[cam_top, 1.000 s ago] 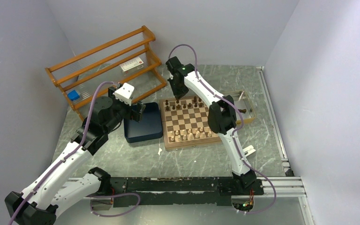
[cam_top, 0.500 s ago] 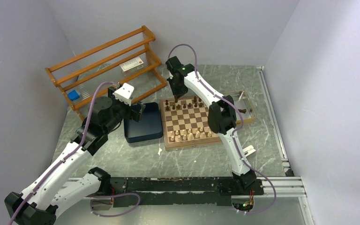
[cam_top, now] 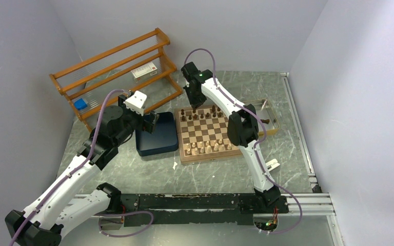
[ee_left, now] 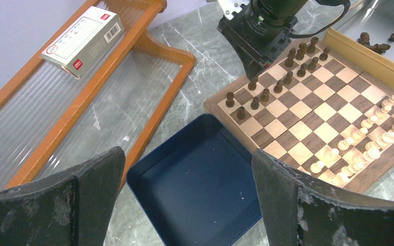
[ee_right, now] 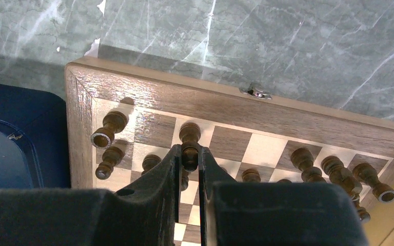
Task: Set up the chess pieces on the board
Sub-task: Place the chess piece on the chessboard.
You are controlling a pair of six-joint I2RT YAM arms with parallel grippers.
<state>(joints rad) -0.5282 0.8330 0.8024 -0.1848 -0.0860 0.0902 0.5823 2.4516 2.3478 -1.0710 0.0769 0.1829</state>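
Barely shifted since a second ago: right fingers (ee_right: 159, 179) pinched narrow on a dark chess piece (ee_right: 190, 134), perhaps touching its back-row square of the board (ee_right: 297, 120), left fingers (ee_left: 297, 205) wide above the blue tray (ee_left: 205, 184); release seemingly due.

arms (cam_top: 77, 174): white, black joints | cables (cam_top: 100, 120): purple | left gripper (ee_left: 187, 154): black

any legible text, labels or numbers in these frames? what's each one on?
White carton on the wooden rack: rows of fine print and small red marks, all too small and blurred to read.
Board: no text.
Blue tray: no text.
Nothing legible anywhere in the three views.
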